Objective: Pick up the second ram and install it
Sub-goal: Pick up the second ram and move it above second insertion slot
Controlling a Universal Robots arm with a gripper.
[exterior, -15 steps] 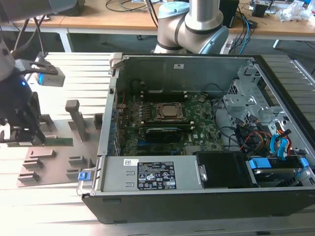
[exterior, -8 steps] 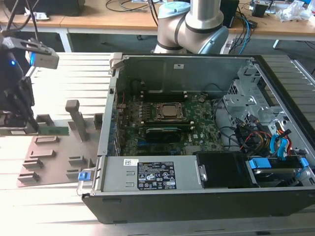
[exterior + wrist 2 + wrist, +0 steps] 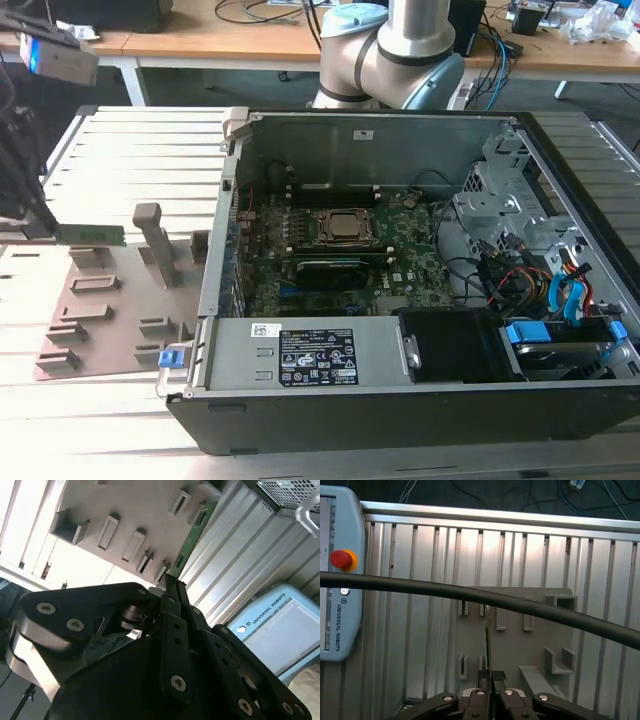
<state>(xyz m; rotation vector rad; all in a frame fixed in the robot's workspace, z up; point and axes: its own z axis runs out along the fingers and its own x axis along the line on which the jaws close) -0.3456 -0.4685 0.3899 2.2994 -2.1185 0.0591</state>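
From my remote seat, the closest thing is the end effector [image 3: 492, 676]. Its two fingers are pressed together near the middle of the second ram [image 3: 487, 640], and the thin green stick runs out past the fingertips, edge-on in the first wrist view. I judge the grip near the middle is meant to leave the long contact edge free, so that edge can meet a socket without the fingers in the way. Directly below the stick is the grey holder tray [image 3: 125, 300], whose raised slotted blocks look made to stand such sticks on edge where fingers can close on them. In the exterior view the ram appears to hang just above those blocks rather than sit in one, though I cannot be sure of the gap. A black cable [image 3: 470, 596] crosses between the camera and the tray in the first wrist view. Under the tray is the ribbed metal counter [image 3: 130, 160], and a teach pendant [image 3: 335, 580] lies on it off to one side of the end effector. Well apart from the end effector, on the far side of the tray, the open computer case [image 3: 300, 410] lies on its side. I take this to be so that the motherboard [image 3: 400, 260] and its CPU socket [image 3: 345, 228] face upward for a reach from above. Beyond the case is the arm's base [image 3: 400, 50].
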